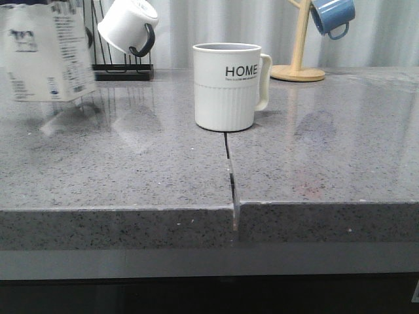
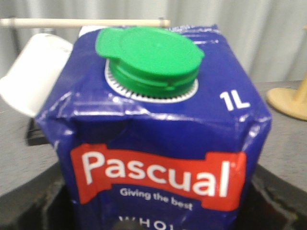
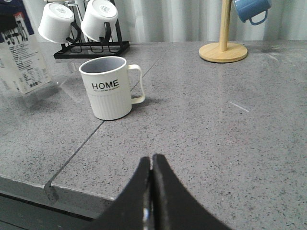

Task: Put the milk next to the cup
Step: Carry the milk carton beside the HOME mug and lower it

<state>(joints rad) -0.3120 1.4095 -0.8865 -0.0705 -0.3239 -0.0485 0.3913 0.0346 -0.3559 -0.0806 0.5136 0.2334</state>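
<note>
The milk [image 1: 44, 52], a white carton with a cow picture and small print, is at the far left of the front view, blurred, slightly tilted and seemingly just above the counter. In the left wrist view its dark blue top [image 2: 153, 124] with a green cap fills the frame. My left gripper [image 2: 154, 218] is shut on it, with its dark fingers [image 2: 29, 206] at both sides. The cup [image 1: 226, 88], cream-white and marked "HOME", stands mid-counter to the right of the milk, well apart from it, handle to the right. My right gripper [image 3: 152, 160] is shut and empty, over the counter's front edge, nearer than the cup [image 3: 108, 88].
A black rack [image 3: 91, 48] with white, black-handled mugs [image 1: 127, 29] stands at the back left. A wooden mug tree [image 1: 298, 69] with a blue mug [image 1: 332, 14] stands at the back right. A seam [image 1: 230, 176] runs from the cup to the counter's front edge.
</note>
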